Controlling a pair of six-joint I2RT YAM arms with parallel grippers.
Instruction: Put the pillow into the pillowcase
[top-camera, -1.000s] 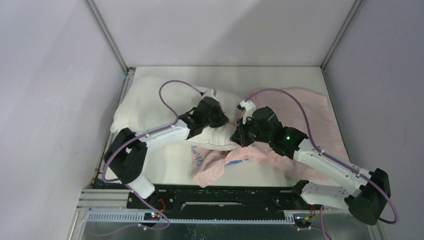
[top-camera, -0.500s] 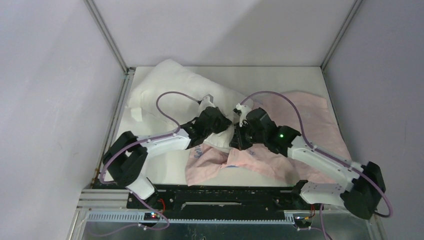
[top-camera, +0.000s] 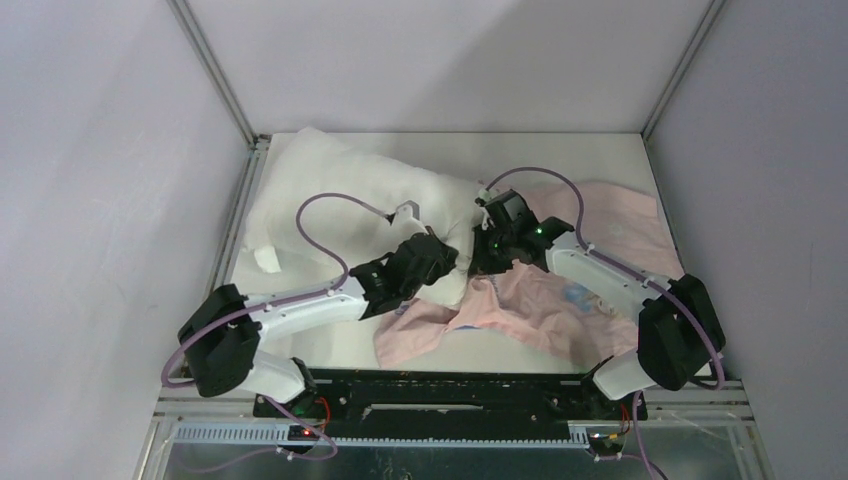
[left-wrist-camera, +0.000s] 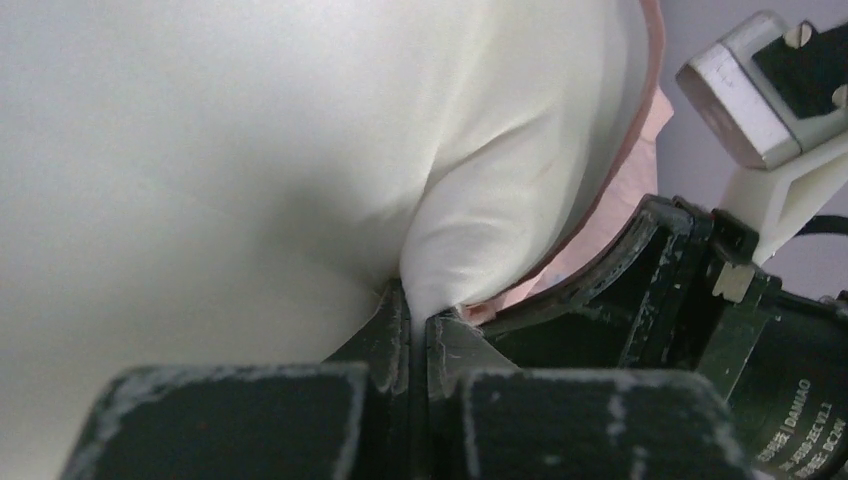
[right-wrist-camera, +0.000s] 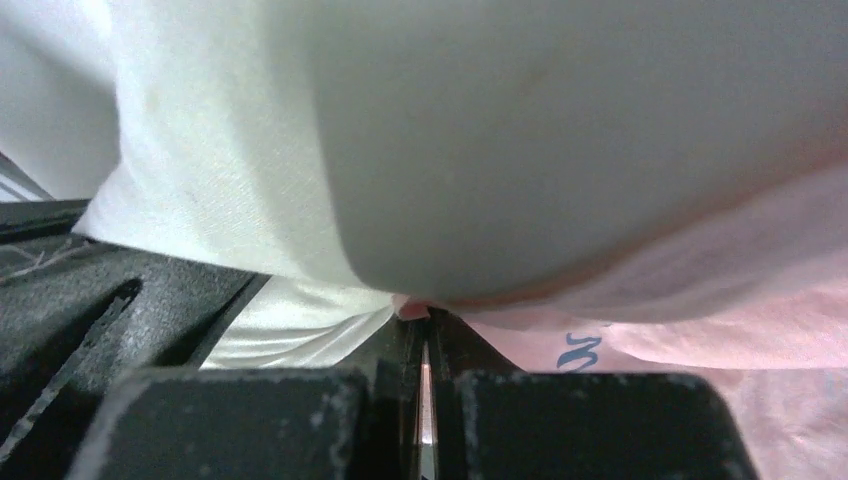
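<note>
At centre of table, both grippers meet where pillow corner meets pillowcase mouth.
- Left gripper: jaws pressed together, pinching white corner fold of pillow. Probably there to steer corner toward opening.
- Right gripper: jaws pressed together on pink hem of pillowcase. Seemingly pins mouth in place beneath corner.
- Pillow bulk lies far-left, outside case.
- Pillowcase lies rumpled to right.
- Judgement: insertion barely begun.

My left-wrist feed: "DAMIAO" printed on the black motor housing right of the left pincer; my right-wrist feed: blue cursive on the pillowcase unreadable.
</note>
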